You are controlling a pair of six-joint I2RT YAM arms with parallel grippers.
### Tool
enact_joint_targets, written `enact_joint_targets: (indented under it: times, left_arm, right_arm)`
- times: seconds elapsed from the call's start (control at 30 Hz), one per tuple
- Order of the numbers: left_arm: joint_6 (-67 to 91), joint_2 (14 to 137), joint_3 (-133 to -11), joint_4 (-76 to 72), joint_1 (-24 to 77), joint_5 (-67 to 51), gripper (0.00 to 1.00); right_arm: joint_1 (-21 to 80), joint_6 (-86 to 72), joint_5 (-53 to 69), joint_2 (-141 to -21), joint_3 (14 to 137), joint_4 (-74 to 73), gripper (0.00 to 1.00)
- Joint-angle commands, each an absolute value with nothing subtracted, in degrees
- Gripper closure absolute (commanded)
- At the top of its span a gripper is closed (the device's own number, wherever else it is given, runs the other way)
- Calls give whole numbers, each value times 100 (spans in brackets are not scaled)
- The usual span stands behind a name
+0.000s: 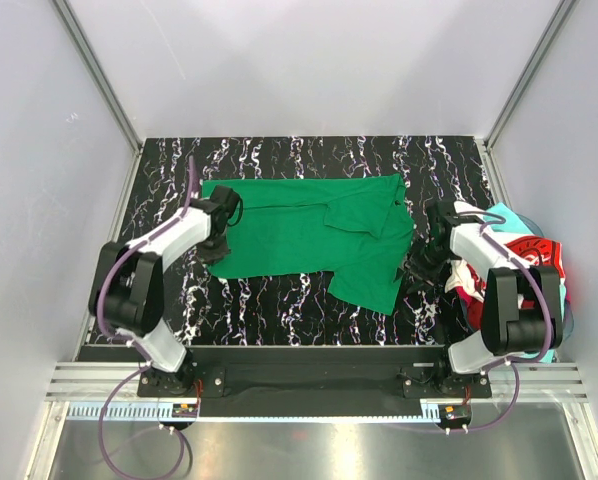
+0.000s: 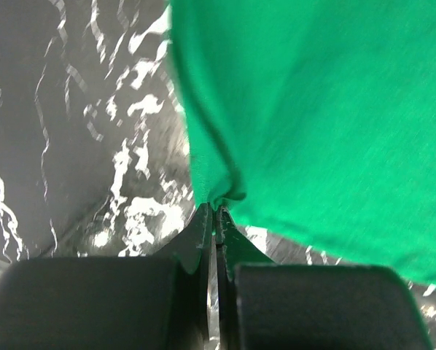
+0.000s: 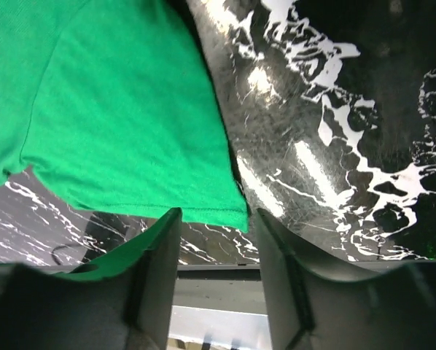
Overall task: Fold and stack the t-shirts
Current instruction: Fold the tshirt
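Green t-shirt [image 1: 299,235] lies flat across the middle of the black marbled desk [image 1: 279,310], its right side doubled over into a rumpled flap toward the right edge. My left claw [image 2: 216,211] is pressed together, pinching the shirt's left edge, with cloth bunched at the tips. My right claw [image 3: 218,213] is spread at the shirt's right side; the hem corner sits just at the fingertips and is not clamped. At the desk's right edge is a heap: red t-shirt [image 1: 527,250] with white print, turquoise t-shirt [image 1: 564,300], white t-shirt [image 1: 469,285].
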State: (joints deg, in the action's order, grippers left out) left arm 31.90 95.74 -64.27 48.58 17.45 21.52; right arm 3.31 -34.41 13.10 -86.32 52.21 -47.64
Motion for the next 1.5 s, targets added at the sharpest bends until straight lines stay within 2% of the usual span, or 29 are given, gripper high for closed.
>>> enact_joint_targets:
  times: [0.0, 0.57, 0.67, 0.8, 0.83, 0.97, 1.47]
  left_arm:
    - [3453, 9168, -6127, 4931, 1653, 2189, 100]
    - [3744, 8754, -5809, 4799, 1090, 1943, 100]
    - [3770, 8745, -5853, 4799, 993, 1890, 100]
    - [3867, 8684, -5819, 4764, 949, 1793, 100]
    - [3885, 8640, -5792, 4729, 949, 1758, 100]
    - [4060, 8534, -5521, 4615, 940, 1495, 100]
    - [4727, 8069, -4861, 4500, 721, 1327, 100]
  right_arm:
    - [334, -3428, 993, -8876, 5387, -4614, 49]
    - [343, -3305, 1195, -9510, 4869, -3841, 55]
    - [378, -3331, 1195, -9510, 4773, -3771, 58]
    - [378, -3322, 1186, -9536, 4790, -3762, 71]
    - [378, -3331, 1204, -9493, 4799, -3779, 79]
    - [378, -3366, 1204, -9335, 4799, -3779, 100]
    - [378, -3067, 1063, -8244, 5088, -4456, 100]
